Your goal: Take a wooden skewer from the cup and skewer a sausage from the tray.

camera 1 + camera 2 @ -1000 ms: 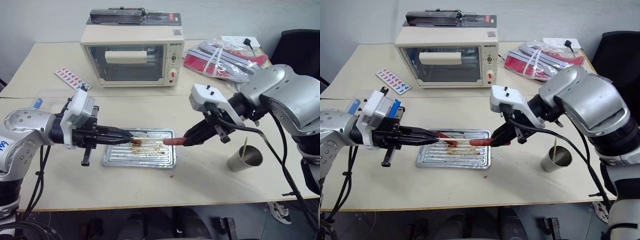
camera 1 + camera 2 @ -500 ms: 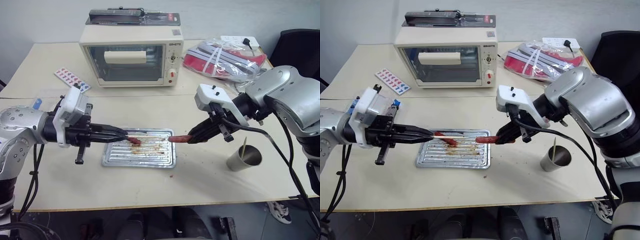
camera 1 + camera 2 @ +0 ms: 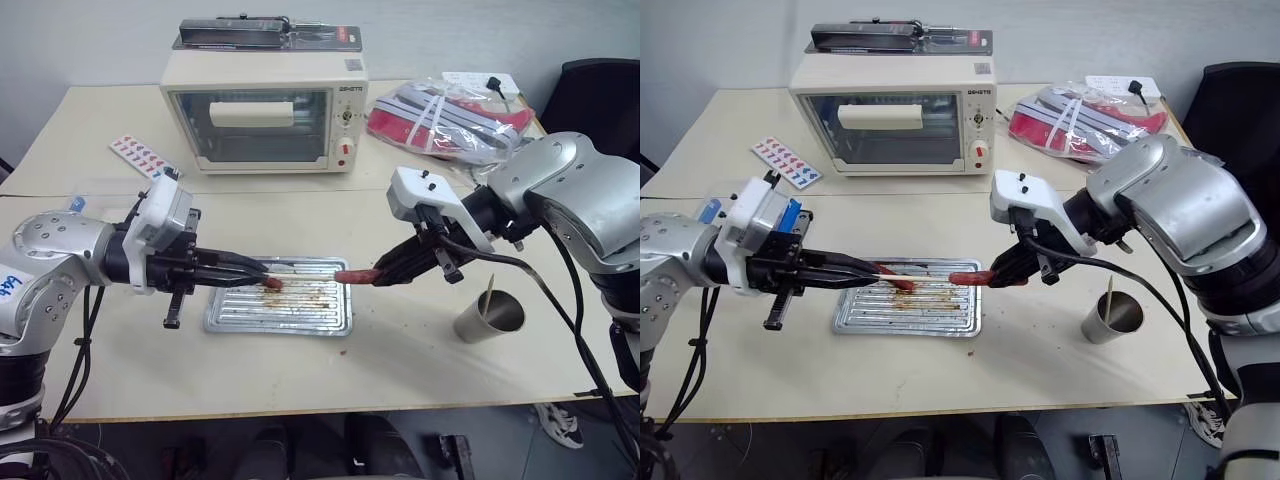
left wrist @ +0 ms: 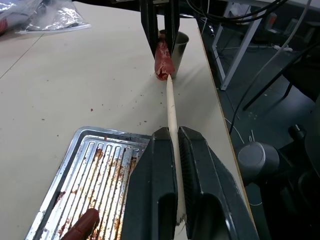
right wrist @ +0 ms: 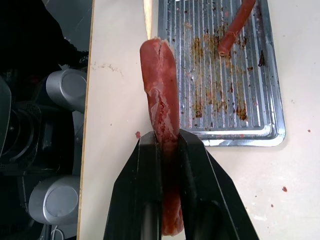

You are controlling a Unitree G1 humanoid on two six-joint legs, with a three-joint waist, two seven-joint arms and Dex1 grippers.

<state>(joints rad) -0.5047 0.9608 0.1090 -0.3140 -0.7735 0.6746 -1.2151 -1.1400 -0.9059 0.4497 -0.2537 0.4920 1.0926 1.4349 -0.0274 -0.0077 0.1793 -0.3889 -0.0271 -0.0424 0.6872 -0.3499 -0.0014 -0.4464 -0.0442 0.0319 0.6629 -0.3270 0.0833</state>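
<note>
- Left hand [image 4: 172,145] clamped on wooden skewer [image 4: 171,107], held level over the tray [image 3: 325,322], tip touching the sausage end.
- Right hand [image 5: 169,145] gripping sausage [image 5: 161,85], held in air just past the tray's right edge.
- Darker sausage [image 5: 236,27] lies in tray.
- Cup [image 3: 489,315] on worktop [image 3: 400,360] at right, another stick in it.
- Toaster oven [image 3: 265,110] behind.

The right gripper [image 3: 375,276] and its sausage [image 3: 354,276] now sit farther from the left gripper [image 3: 258,268] than 1 second ago. The wooden skewer [image 4: 171,107] tip touches the sausage end.
</note>
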